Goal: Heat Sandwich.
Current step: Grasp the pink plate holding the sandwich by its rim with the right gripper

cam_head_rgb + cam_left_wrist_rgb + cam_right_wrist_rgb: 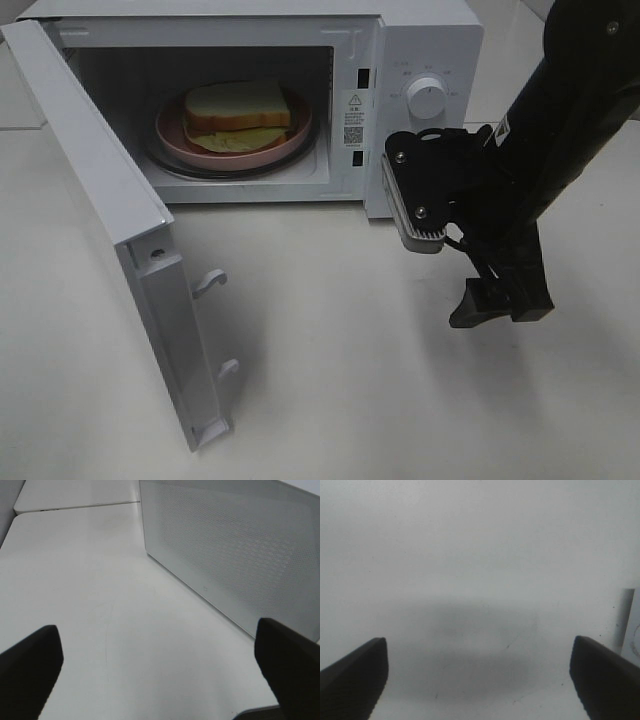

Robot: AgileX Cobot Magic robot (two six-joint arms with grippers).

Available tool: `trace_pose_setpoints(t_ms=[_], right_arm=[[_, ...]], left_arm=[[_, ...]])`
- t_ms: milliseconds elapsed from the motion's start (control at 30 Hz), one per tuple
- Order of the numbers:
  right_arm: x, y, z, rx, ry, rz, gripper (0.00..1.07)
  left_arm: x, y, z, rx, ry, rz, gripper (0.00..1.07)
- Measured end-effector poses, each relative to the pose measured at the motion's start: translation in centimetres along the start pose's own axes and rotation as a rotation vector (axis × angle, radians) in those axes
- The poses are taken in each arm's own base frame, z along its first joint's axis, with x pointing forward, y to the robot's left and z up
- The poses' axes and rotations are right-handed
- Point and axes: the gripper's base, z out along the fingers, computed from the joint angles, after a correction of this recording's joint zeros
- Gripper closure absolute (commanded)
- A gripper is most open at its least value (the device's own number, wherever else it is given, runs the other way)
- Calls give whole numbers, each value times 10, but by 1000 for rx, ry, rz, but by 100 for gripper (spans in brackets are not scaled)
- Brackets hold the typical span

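Inside the open microwave (425, 50), the sandwich (238, 105) sits on a pink plate (230, 150). Before the microwave the right gripper (479, 680) hangs wide and empty over the bench (350, 380); the left gripper (160, 675), by its door (235, 545), gapes wide too.

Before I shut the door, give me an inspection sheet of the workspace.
Surface: white table, faint scuffs.
Job's things: sandwich on pink plate inside microwave; door wide open.
Clutter: nothing seen.
Grippers: left gripper open, empty, beside the door's outer face; right gripper open, empty, over the table in front of the control panel.
Cables: short dark lead at the right wrist.
Surroundings: second white tabletop behind.
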Motion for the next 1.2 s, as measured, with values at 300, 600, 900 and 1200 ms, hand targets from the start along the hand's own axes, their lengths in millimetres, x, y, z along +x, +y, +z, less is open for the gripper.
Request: trace_pose_setpoints(t_ms=[300, 600, 900, 1200], right_arm=[[-3, 0, 0, 32, 49, -90, 13], [-19, -16, -16, 124, 54, -163, 15], [-36, -28, -29, 232, 27, -221, 16], [-58, -46, -21, 289, -7, -262, 17]], left_arm=[[0, 0, 0, 0, 0, 0, 5], [0, 0, 0, 0, 0, -1, 5], [0, 0, 0, 0, 0, -1, 5], [0, 0, 0, 0, 0, -1, 5]])
